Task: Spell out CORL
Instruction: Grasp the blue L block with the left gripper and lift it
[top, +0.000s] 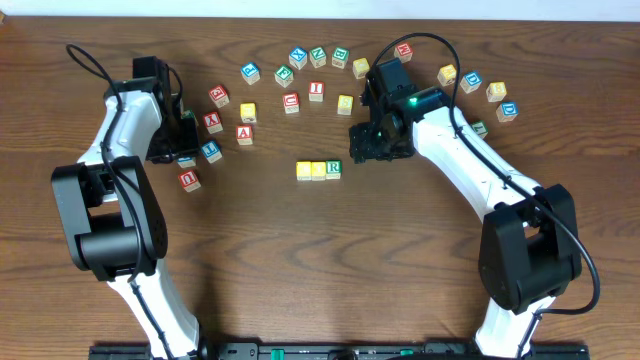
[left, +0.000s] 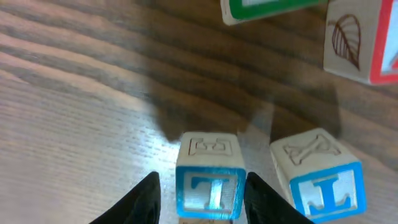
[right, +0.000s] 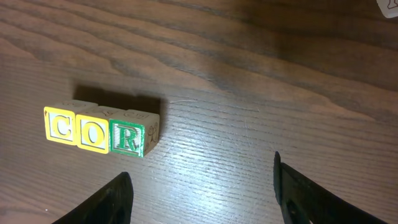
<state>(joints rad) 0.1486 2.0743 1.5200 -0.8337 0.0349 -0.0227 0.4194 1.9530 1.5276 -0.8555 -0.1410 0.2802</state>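
Spelling stands at three letters, C block (right: 61, 126), O block (right: 93, 130), R block (right: 127, 138) in a row, L missing; left claw (left: 202, 180) straddles a blue block (left: 210, 190) unpinched, right claw (right: 200, 171) spread, empty.

Spare blocks loose on wood table (top: 320, 260).
Far side, in a loose arc: blue block (top: 250, 72), green block (top: 283, 76), yellow block (top: 361, 67), red block (top: 404, 50). Inside the arc, red I (top: 316, 91). Left cluster with red A (top: 244, 134); red U (top: 189, 180) nearest the front, apart. Far right, end block (top: 508, 109), blue. In left wrist view, top right, leaf block (left: 351, 40), red-edged, near green-rimmed block (left: 267, 7), both cut by the frame.
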